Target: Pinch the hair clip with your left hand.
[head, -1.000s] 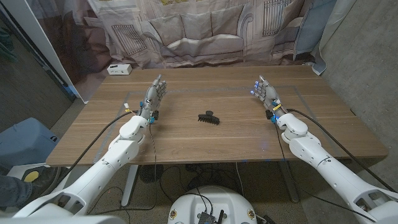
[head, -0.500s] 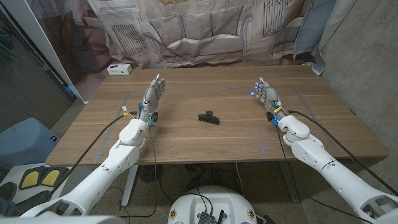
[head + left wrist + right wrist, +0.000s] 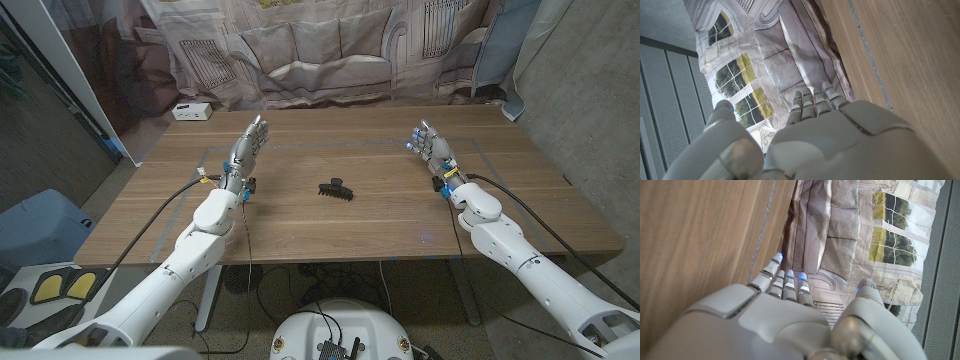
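A small black hair clip lies on the wooden table near its middle. My left hand stands over the table's left part with its fingers straight and apart, holding nothing, well to the left of the clip. In the left wrist view the back of my left hand shows with its fingers stretched out. My right hand stands on the table's right side, fingers extended and empty. The right wrist view shows my right hand from behind with its fingertips lit blue.
A white box sits at the table's far left corner. A printed curtain hangs behind the table. Cables run along my left arm. Thin tape lines mark the tabletop.
My left hand has risen and moved slightly forward and to the right. The right hand has shifted a little to the right. The clip has not moved.
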Available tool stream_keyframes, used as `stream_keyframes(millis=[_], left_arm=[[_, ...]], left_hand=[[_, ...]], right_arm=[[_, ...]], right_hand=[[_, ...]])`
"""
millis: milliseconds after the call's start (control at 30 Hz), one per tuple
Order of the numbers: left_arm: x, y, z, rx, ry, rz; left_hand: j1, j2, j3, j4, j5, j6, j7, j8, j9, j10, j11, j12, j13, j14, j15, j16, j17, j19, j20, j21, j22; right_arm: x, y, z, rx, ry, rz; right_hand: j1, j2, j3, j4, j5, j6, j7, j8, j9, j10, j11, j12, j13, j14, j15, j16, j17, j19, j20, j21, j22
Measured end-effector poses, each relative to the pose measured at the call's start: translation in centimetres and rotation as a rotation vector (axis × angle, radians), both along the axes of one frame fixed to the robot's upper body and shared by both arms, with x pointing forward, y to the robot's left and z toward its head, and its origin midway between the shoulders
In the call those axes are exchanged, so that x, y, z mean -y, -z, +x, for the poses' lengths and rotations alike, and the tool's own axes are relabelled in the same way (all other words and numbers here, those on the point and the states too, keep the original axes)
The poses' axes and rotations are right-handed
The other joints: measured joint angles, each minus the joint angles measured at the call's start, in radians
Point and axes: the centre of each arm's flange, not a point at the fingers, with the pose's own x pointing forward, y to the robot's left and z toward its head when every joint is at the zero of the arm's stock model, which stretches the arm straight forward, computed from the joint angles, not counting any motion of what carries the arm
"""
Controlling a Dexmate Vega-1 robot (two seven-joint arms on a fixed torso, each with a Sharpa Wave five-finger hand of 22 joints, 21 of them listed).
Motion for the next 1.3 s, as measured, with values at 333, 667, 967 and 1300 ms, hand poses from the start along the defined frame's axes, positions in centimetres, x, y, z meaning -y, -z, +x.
stream_keyframes(millis=[333, 667, 967, 1300], left_arm=[[0.7, -0.6, -0.7, 0.011, 0.06, 0.051], [0.7, -0.4, -2.2, 0.056, 0.095, 0.064], [1.5, -0.7, -2.7, 0.096, 0.131, 0.129], [2.2, -0.7, -3.1, 0.123, 0.148, 0.202]], left_hand=[[0.012, 0.001, -0.003, -0.007, 0.0, 0.013, 0.004, 0.0, 0.005, 0.021, 0.011, 0.002, 0.0, 0.023, 0.002, 0.006, 0.0, 0.03, 0.003, 0.0, 0.0], [0.031, -0.004, 0.002, -0.015, 0.0, 0.047, 0.005, 0.0, 0.005, 0.055, 0.001, 0.01, 0.0, 0.06, -0.01, 0.006, 0.0, 0.056, 0.004, 0.0, 0.0], [0.045, 0.01, 0.009, -0.027, 0.0, 0.069, 0.005, 0.0, 0.005, 0.067, 0.0, 0.01, 0.0, 0.071, -0.011, 0.006, 0.0, 0.065, 0.004, 0.0, 0.0], [0.09, 0.032, 0.032, -0.049, 0.0, 0.081, 0.004, 0.0, 0.005, 0.081, -0.004, 0.014, 0.0, 0.088, -0.016, 0.006, 0.0, 0.083, -0.001, -0.012, 0.0]], right_arm=[[0.4, -0.5, 0.3, 0.009, -0.008, -0.002], [0.2, -0.9, 0.0, 0.033, 0.006, 0.012], [-0.3, -0.7, -0.7, 0.041, 0.027, 0.031], [-0.5, -0.3, -1.7, 0.041, 0.051, 0.035]], right_hand=[[0.0, 0.0, 0.0, 0.0, 0.0, 0.005, 0.005, 0.004, 0.0, 0.009, 0.002, 0.0, 0.0, 0.0, 0.0, -0.001, 0.0, 0.0, 0.0, 0.0, 0.0], [0.0, 0.0, 0.0, 0.0, 0.0, 0.005, 0.005, 0.004, 0.0, 0.009, 0.002, 0.0, 0.0, 0.0, 0.0, -0.005, 0.0, 0.0, 0.0, 0.0, -0.001], [0.0, 0.0, 0.0, 0.0, 0.0, 0.014, 0.007, 0.004, 0.0, 0.014, 0.007, 0.0, 0.0, 0.0, 0.0, -0.005, 0.0, 0.0, 0.0, -0.008, -0.003], [0.0, 0.0, 0.0, 0.0, 0.0, 0.014, 0.007, 0.004, 0.003, 0.014, 0.007, 0.0, 0.0, 0.005, 0.005, -0.005, 0.0, 0.002, 0.003, -0.008, -0.003]])
